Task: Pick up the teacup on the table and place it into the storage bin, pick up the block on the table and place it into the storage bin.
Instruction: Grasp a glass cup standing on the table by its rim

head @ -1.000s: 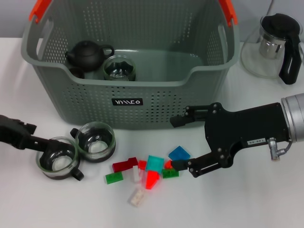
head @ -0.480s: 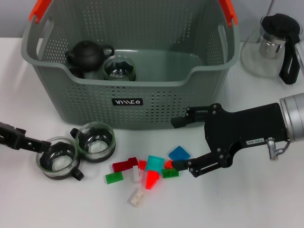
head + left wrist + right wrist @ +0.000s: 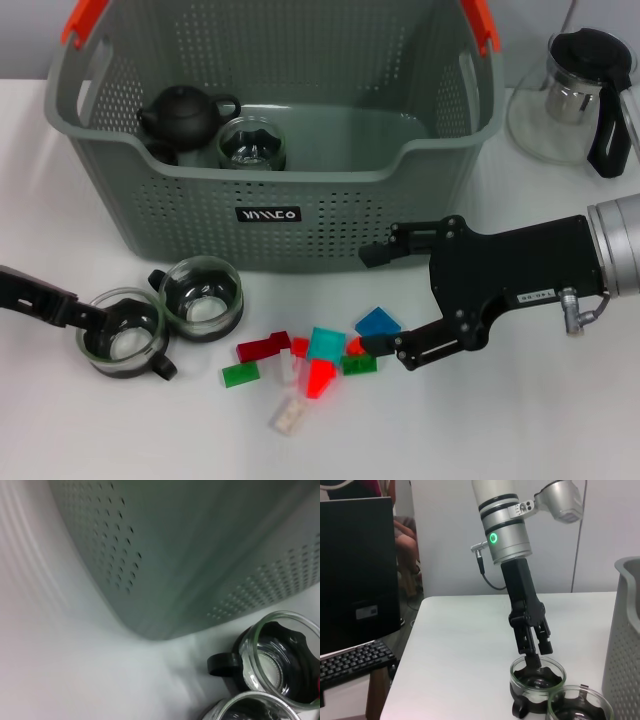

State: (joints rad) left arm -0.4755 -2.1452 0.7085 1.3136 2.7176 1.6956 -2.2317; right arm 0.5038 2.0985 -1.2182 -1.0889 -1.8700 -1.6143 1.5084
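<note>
Two glass teacups stand left of the block pile: one [image 3: 122, 340] [image 3: 537, 680] and a second [image 3: 203, 298] [image 3: 580, 707] [image 3: 280, 655] touching it. My left gripper [image 3: 90, 318] [image 3: 534, 652] is open and low at the first teacup's far-left rim, with one finger dipping inside. Small coloured blocks lie in front of the storage bin [image 3: 300, 190], among them a blue block [image 3: 377, 322] and a teal block [image 3: 326, 343]. My right gripper [image 3: 370, 302] stands open just right of the pile, well above the table.
Inside the bin sit a black teapot [image 3: 185, 112] and a glass cup [image 3: 252, 143]. A glass pitcher with a black handle [image 3: 575, 95] stands at the back right. A monitor [image 3: 355, 570] and keyboard [image 3: 355, 662] lie beyond the table's front edge.
My left arm has dropped lower and slid toward the teacup's rim. Neither teacup has moved, and the right gripper has stayed put.
</note>
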